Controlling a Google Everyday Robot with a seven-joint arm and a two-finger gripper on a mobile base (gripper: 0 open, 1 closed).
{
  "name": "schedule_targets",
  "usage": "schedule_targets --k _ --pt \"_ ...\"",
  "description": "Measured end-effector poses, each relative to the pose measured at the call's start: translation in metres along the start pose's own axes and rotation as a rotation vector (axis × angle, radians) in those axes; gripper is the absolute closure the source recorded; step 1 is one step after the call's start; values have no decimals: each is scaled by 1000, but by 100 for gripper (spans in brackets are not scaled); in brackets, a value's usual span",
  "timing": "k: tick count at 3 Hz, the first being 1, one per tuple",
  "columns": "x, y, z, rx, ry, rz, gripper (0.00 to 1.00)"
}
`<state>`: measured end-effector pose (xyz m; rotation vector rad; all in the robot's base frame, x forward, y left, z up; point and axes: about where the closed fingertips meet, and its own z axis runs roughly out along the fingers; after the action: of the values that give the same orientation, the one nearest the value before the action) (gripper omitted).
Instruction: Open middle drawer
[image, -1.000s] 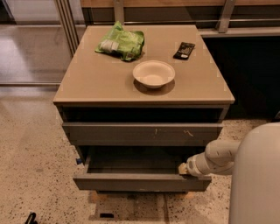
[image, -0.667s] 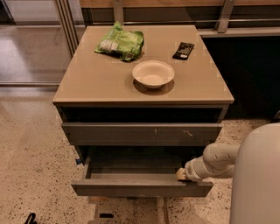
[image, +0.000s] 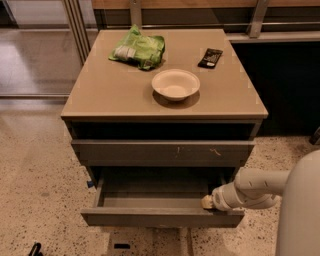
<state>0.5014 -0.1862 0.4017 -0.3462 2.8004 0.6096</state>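
Note:
The middle drawer is a plain dark grey handleless drawer, pulled out from the cabinet with its shallow grey tray showing. My gripper sits at the right end of the drawer, at the top edge of its front, at the end of my white arm that comes in from the right. The top drawer front, with pale scratch marks, is closed above it. The lowest drawer is hidden under the open one.
On the tan cabinet top lie a green snack bag, a white bowl and a black flat packet. My white body fills the lower right. Speckled floor lies to the left.
The middle drawer has slid further out toward the camera, and my gripper has moved with its right end, down and forward.

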Motion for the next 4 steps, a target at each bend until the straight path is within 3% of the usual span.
schedule_targets --k 1,2,3,4 --pt "11 4 0 -32 -7 -16 100" --pt "37 10 2 -95 -26 -33 100" --pt "39 13 2 -121 -48 -22 81" --pt "32 16 -13 -153 -138 28 58"
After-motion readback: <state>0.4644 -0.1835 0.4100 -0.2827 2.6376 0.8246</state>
